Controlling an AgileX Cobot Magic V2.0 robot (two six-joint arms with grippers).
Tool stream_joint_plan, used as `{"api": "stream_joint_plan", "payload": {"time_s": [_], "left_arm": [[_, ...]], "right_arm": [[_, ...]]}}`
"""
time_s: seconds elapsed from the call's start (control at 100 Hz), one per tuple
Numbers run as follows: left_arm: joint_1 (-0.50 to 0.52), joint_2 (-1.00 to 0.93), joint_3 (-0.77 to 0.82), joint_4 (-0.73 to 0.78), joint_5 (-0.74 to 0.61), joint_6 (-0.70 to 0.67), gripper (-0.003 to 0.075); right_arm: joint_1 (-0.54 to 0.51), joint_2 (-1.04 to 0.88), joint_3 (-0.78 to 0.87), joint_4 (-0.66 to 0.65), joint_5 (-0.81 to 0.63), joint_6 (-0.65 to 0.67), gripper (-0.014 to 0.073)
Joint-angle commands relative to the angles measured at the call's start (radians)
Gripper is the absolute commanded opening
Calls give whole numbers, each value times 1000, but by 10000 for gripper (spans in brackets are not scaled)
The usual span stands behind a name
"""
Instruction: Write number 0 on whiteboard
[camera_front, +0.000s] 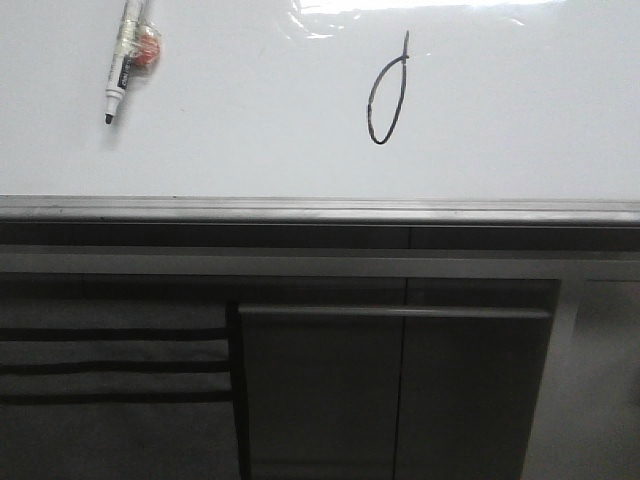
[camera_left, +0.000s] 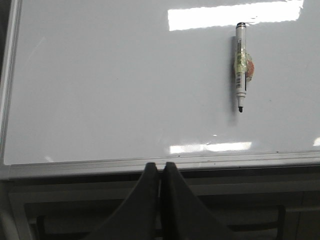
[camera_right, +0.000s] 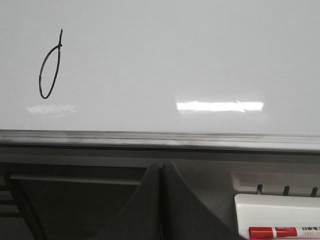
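We saw the 0 drawn in thin black line on the whiteboard, right of centre in the front view and above the grey lower edge; it was a narrow slanted loop with a short tail rising from its top; the right wrist view showed it whole as well. Glare patches washed out parts of the board's surface, and its top and right side were cut off in every view. A marker lay on the board well to the left of the 0, black tip toward the lower edge; its upper end was cut off in the front view; the print on its barrel was too small for us to read, and an orange-and-clear patch on it was blurred. The left gripper had its fingers pressed together, holding nothing; the right gripper was likewise closed and empty. Beside the right gripper a white tray held a red-capped pen, partly cut off; its label was illegible to us. Dark cabinet fronts sat below the board.
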Motion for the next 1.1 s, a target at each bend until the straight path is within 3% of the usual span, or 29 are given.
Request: {"api": "stream_joint_plan", "payload": {"time_s": [0.0, 0.12, 0.2, 0.67, 0.72, 0.84, 1.09], "left_arm": [[2, -26, 27, -8, -77, -4, -20], [2, -26, 27, -8, -77, -4, -20], [2, -26, 27, -8, -79, -4, -20], [2, -26, 27, -8, -78, -4, -20], [2, -26, 27, -8, -78, -4, -20], [2, -26, 27, -8, -78, -4, -20], [2, -26, 27, -8, -78, -4, -20]], "right_arm": [[-7, -35, 45, 19, -183, -6, -73], [-7, -95, 122, 19, -241, -6, -73], [-7, -146, 122, 14, -198, -8, -73], [-7, -141, 122, 12, -238, -5, -73], [-7, -141, 122, -39, -246, 47, -73], [-7, -141, 122, -378, -277, 345, -73], [-7, -141, 122, -400, -277, 364, -73]]}}
